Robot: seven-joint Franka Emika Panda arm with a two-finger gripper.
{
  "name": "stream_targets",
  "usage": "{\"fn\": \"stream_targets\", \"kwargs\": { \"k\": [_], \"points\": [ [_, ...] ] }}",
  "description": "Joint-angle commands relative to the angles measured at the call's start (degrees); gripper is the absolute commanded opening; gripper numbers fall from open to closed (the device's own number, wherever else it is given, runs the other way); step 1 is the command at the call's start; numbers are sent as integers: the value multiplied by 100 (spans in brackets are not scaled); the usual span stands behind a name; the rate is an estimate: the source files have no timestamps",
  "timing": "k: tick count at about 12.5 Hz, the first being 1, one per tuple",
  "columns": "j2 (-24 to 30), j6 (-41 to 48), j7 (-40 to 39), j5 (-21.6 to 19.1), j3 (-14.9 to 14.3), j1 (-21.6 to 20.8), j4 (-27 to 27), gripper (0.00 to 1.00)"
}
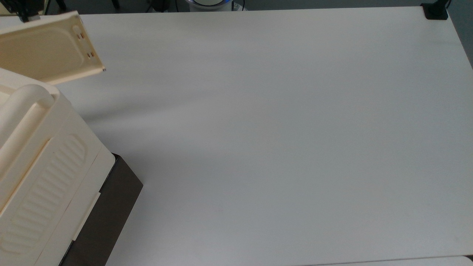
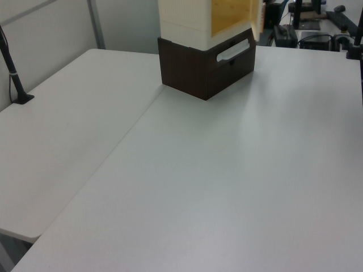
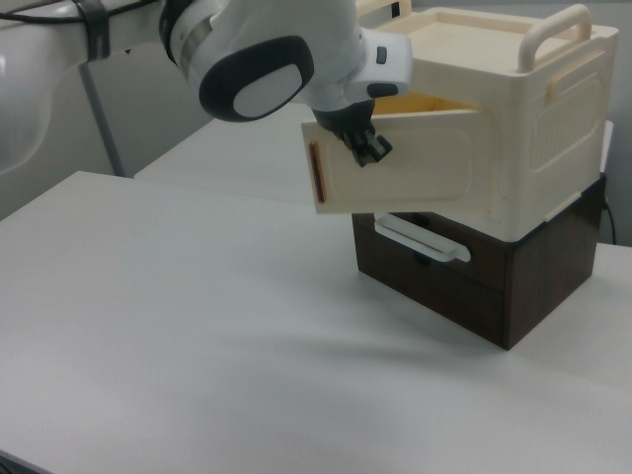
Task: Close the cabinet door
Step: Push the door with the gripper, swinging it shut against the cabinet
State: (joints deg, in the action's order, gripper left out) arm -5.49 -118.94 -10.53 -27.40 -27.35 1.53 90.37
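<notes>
In the right view, the arm reaches in from the left and its gripper (image 3: 367, 146) presses the outer face of the cabinet door (image 3: 395, 163), pushing it toward the cabinet (image 3: 533, 128) on the right; the fingers are together.

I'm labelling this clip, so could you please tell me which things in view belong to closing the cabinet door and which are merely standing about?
Belonging to the job:
- the cabinet door, partly swung open
- the cabinet, cream, with a bar handle on top
- the gripper, against the door's outer face

Merely standing about:
- the dark brown drawer unit under the cabinet
- the white table
- the black post
</notes>
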Motion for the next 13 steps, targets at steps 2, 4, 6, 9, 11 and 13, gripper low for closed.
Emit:
{"fn": "stream_targets", "kwargs": {
  "k": [2, 4, 6, 9, 11, 13],
  "points": [
    [-425, -1601, 95, -1002, 230, -65, -2, 0],
    [-645, -1903, 95, -1126, 230, -65, -116, 0],
    [-830, -2175, 95, -1162, 265, -65, -169, 0],
    [-1015, -2694, 104, -1276, 318, -56, -169, 0],
    [-1121, -3072, 95, -1600, 353, -38, -169, 0],
    [-1200, -3345, 95, -1724, 353, -38, -169, 0]
  ]
}}
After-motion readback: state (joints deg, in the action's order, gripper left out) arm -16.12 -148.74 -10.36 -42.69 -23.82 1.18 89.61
